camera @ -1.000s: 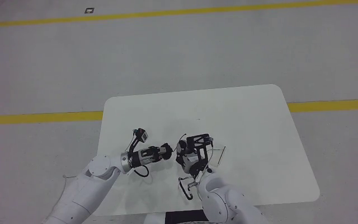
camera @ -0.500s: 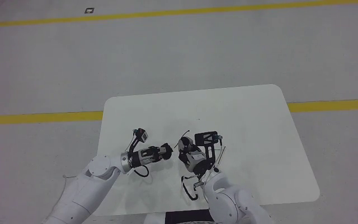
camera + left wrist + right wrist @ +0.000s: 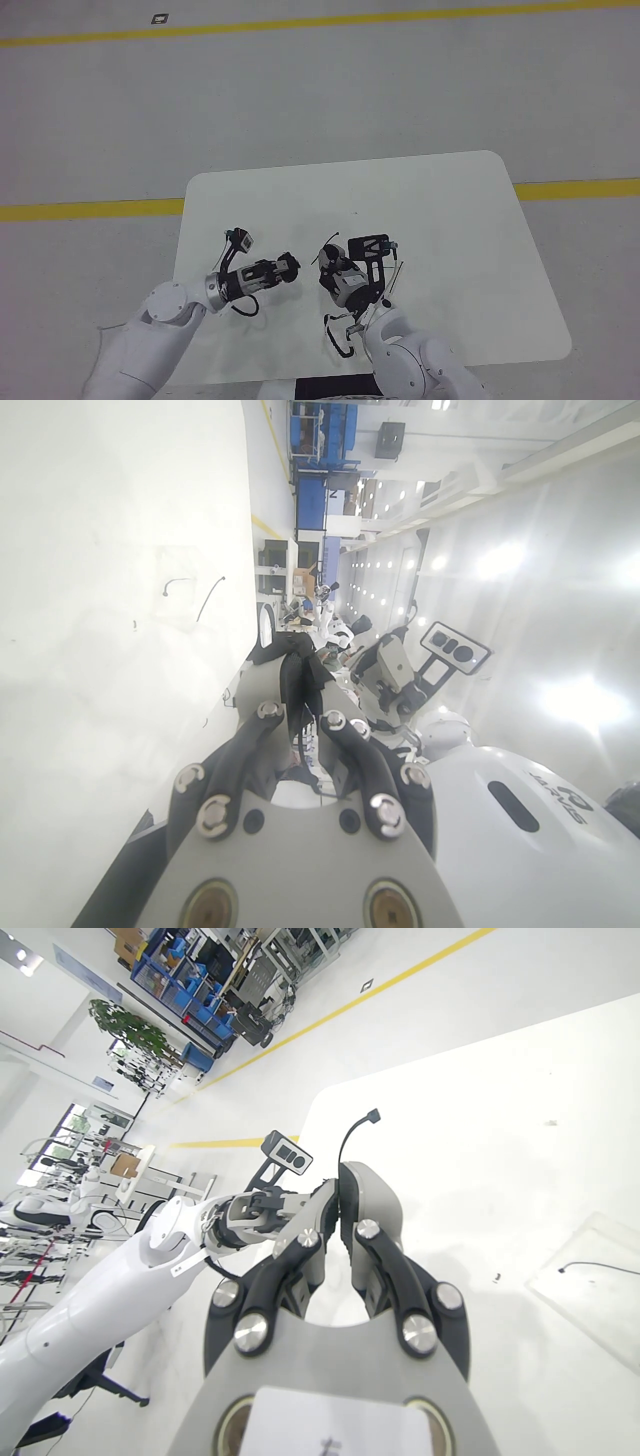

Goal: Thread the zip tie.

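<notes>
My right gripper (image 3: 339,1200) is shut on a black zip tie (image 3: 350,1133). The tie's strap curves up out of the fingertips and ends in its square head. In the top view the right gripper (image 3: 326,264) is over the table's near middle, with the zip tie (image 3: 324,246) sticking out of it. My left gripper (image 3: 288,264) is a short gap to its left, pointing at it. In the left wrist view the left gripper (image 3: 298,655) has its fingers pressed together, and I see nothing between them.
A clear plastic sheet (image 3: 590,1248) lies on the white table (image 3: 450,200) right of the grippers, with a loose zip tie (image 3: 597,1267) on it. Two loose ties (image 3: 209,597) show on it in the left wrist view. The table's far half is open.
The right wrist turned and shifted slightly right in the first half second, then held still. The left gripper then drew back to the left, widening the gap between the two grippers.
</notes>
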You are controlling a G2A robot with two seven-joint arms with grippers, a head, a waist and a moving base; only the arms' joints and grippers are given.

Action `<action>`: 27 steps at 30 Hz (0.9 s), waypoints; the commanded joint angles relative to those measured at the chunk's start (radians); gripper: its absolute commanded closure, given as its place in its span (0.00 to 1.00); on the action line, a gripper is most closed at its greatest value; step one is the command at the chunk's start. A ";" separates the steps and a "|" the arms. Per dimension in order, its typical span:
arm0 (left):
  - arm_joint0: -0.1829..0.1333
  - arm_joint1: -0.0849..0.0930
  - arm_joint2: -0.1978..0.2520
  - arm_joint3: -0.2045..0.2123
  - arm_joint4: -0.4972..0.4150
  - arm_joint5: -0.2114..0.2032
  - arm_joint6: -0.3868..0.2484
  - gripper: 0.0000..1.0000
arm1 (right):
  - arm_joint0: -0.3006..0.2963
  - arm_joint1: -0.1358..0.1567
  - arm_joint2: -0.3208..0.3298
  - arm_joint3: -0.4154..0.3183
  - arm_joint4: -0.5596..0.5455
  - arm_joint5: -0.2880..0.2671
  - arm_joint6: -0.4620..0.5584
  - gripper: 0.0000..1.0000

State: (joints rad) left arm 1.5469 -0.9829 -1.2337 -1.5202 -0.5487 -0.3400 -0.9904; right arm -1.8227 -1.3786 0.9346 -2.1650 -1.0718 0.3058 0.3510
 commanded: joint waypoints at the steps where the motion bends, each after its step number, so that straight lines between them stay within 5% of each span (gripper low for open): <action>1: 0.031 -0.012 -0.054 -0.005 -0.005 0.000 -0.056 1.00 | 0.000 0.000 0.000 0.000 0.000 0.000 0.000 1.00; 5: 0.065 -0.041 -0.135 0.020 -0.019 0.000 -0.156 1.00 | 0.000 0.000 0.000 0.000 0.000 0.000 0.000 1.00; 9: 0.061 -0.074 -0.185 0.052 -0.070 0.000 -0.273 1.00 | 0.000 0.000 0.000 0.000 0.000 0.000 0.000 1.00; 27: 0.061 -0.074 -0.185 0.052 -0.070 0.000 -0.273 1.00 | 0.000 0.000 0.000 0.000 0.000 0.000 0.000 1.00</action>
State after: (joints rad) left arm 1.6077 -1.0566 -1.4187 -1.4681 -0.6187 -0.3400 -1.2638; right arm -1.8227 -1.3786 0.9346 -2.1650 -1.0718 0.3058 0.3510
